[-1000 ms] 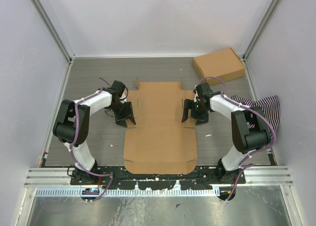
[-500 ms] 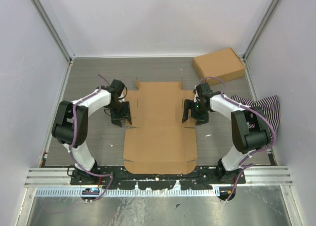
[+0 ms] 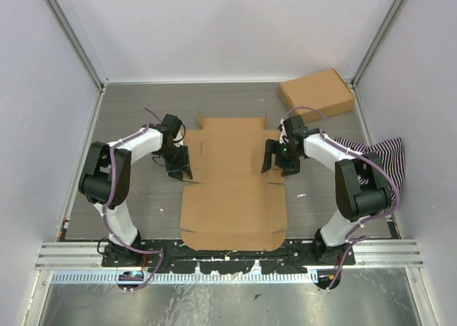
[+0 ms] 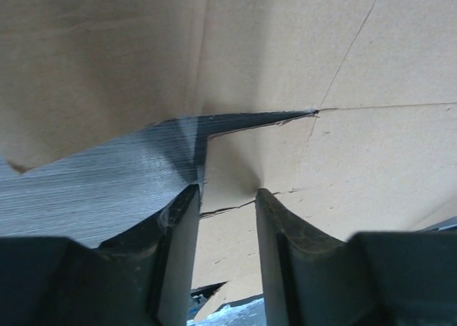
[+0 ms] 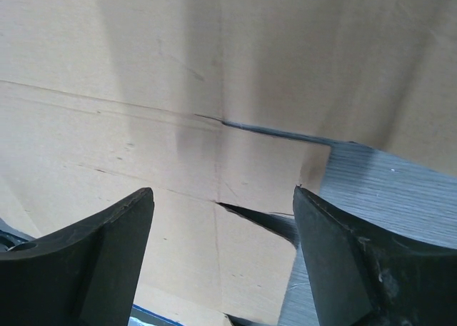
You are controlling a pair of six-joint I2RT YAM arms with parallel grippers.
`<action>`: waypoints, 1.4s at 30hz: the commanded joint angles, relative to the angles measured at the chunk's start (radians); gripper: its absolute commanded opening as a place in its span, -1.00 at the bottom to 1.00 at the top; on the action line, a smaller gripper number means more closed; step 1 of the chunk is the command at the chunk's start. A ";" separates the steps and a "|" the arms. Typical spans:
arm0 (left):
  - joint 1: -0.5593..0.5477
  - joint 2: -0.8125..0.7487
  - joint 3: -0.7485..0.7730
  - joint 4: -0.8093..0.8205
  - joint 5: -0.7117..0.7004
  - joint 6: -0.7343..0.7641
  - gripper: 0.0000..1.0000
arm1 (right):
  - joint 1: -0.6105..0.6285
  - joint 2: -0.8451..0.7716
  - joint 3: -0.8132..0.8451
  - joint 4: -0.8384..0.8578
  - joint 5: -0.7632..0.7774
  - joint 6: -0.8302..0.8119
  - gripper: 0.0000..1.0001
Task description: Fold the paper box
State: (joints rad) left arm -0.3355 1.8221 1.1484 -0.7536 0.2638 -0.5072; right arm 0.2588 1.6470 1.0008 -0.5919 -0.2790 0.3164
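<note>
The paper box (image 3: 232, 176) lies flat and unfolded on the grey table (image 3: 136, 105), a brown die-cut sheet with side flaps and slits. My left gripper (image 3: 178, 162) is at the box's left edge. In the left wrist view its jaws (image 4: 227, 192) stand a narrow gap apart over a side flap (image 4: 343, 69), with nothing clamped that I can see. My right gripper (image 3: 280, 157) is at the box's right edge. In the right wrist view it (image 5: 223, 192) is wide open above a cut between flaps (image 5: 107, 69).
A compact brown carton (image 3: 316, 93) sits at the back right corner. A black-and-white striped cloth (image 3: 378, 158) lies by the right wall. Pale walls enclose the table on three sides, and a metal rail (image 3: 228, 255) runs along the near edge.
The left gripper's jaws have narrowed, and it has shifted slightly along the box's left edge. The right gripper has crept a little toward the back. The box has shifted slightly to the right.
</note>
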 commanded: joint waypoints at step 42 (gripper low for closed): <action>0.007 -0.132 -0.051 0.110 -0.098 -0.129 -1.00 | 0.055 0.148 0.132 0.083 -0.020 0.000 0.66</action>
State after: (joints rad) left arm -0.3290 1.6737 1.0988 -0.6689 0.1516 -0.6331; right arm 0.2989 1.7794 1.1107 -0.5640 -0.2943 0.3237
